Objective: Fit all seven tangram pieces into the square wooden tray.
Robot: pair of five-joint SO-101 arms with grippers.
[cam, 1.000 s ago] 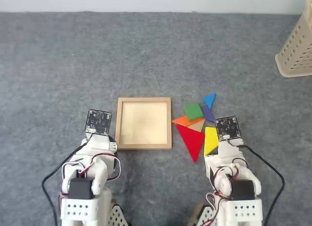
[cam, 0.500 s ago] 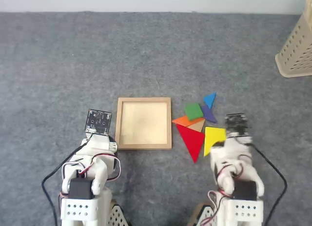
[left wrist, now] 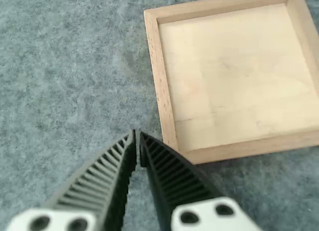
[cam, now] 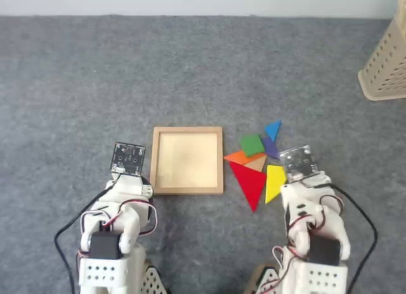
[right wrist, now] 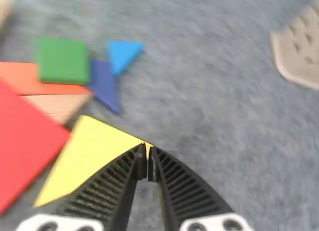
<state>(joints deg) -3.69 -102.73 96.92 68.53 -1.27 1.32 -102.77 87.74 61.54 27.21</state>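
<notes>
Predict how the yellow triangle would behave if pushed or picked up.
Probably stiff: the yellow triangle shows straight edges, like a rigid tile. Flat on the grey mat, it likely slides rather than rolls; its thin edge may be hard to pinch.

The left gripper (left wrist: 137, 137) hangs over grey carpet (left wrist: 65, 76) with its ribbed black jaws nearly together, only a thin slit between them; its tips sit just beside the near corner of the square wooden tray (left wrist: 152, 46); the tray's pale floor lies bare.
</notes>
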